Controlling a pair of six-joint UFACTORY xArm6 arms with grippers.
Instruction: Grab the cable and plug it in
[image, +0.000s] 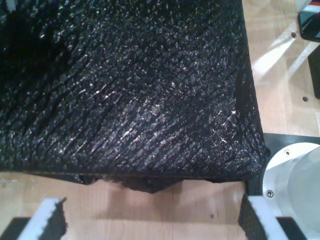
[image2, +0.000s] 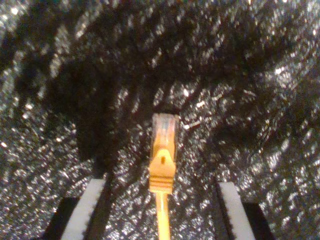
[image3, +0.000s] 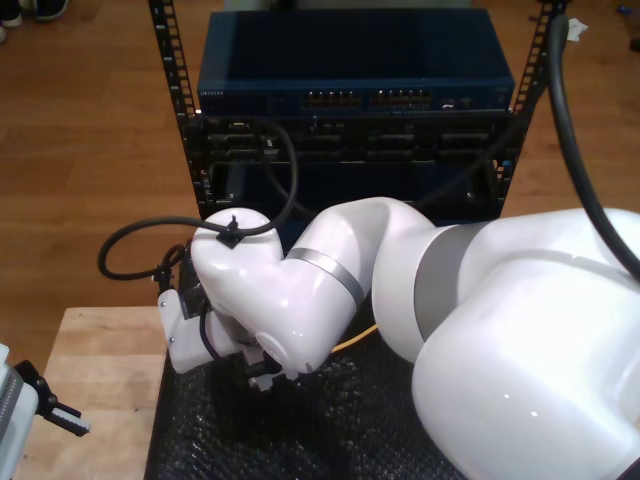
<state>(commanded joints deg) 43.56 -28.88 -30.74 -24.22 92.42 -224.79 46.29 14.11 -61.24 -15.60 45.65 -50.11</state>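
Note:
The yellow-orange cable (image2: 161, 220) lies on a black foam mat (image2: 250, 100), its clear plug (image2: 164, 127) pointing away from the camera. My second gripper (image2: 161, 212) hangs just above it, open, with one white-edged finger (image2: 90, 210) on each side of the cable and well apart from it. In the exterior view a short stretch of the cable (image3: 352, 338) shows beside the big white arm (image3: 300, 290) that bends down onto the mat (image3: 330, 430). My first gripper (image: 152, 222) is open over bare wood at the mat's edge (image: 150, 175).
A blue network switch (image3: 355, 65) with rows of ports (image3: 370, 100) sits in a black rack behind the mat. A wooden table (image3: 100, 350) runs along the exterior view's left. A silver round arm base (image: 300, 170) stands by the mat's corner.

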